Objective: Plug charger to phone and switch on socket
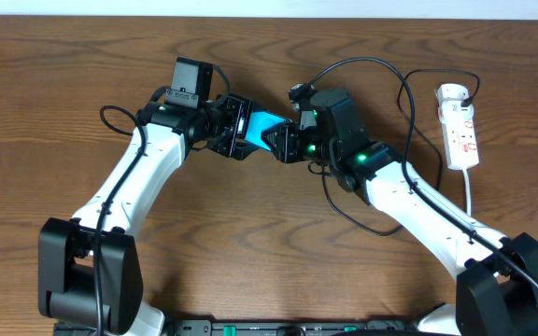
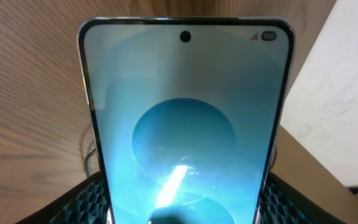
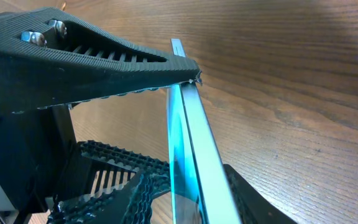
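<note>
- Spotted phone (image 1: 267, 123) lifted off the surface (image 1: 269, 271), mid-table between the two arms, turquoise screen lit.
- Pinched by left jaws across its width: ribbed pads (image 2: 89, 200) against both long edges near the lower end, screen facing the left wrist camera.
- Can't tell right jaws' state: upper finger (image 3: 104, 56) tip touching the phone's thin edge, lower finger beneath, but can't call it a firm pinch rather than bare contact.
- Expect light, stiff, non-flexing handling from the phone. Glass front and smooth metal rim look slippery, and probably fragile if dropped.
- Best to hold on the long edges, as now. Keep off the screen and leave the port end clear.
- Traced charger (image 1: 403, 121) as a thin black lead looping over the surface right of the right arm. Couldn't find the connector tip in any view.
- Expect limp, near-weightless cable. Grab the rigid connector body, not the lead, or it will likely buckle on insertion.
- Located socket (image 1: 460, 131) at far right, well apart from the phone, white cord trailing toward the near edge.
- Saw a black lead reaching its far end. Too small to tell plug seating or switch positions.
- No containers in view.
</note>
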Robot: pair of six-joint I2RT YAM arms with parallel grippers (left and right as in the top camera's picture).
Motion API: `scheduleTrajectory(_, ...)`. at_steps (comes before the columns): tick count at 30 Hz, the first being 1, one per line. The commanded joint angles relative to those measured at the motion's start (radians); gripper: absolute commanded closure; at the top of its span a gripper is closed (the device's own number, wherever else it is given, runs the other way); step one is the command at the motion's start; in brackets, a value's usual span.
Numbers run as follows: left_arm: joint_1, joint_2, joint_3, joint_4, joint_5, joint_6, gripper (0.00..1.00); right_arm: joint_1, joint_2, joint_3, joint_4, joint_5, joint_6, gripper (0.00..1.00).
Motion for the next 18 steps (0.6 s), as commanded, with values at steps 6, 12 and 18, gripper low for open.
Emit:
scheduleTrajectory(6,-0.003,-0.003,0.026,0.003,0.024,-0.009,0.93,0.008,0.003,0.011,-0.001,0.013,-0.01,0.68)
scheduleTrajectory(12,-0.003,-0.003,0.026,0.003,0.023,-0.009,0.93,0.008,0.003,0.011,-0.001,0.019,-0.01,0.7)
scheduleTrajectory(18,-0.003,-0.003,0.026,0.003,0.02,-0.008,0.93,0.008,0.003,0.011,-0.008,0.029,-0.018,0.7)
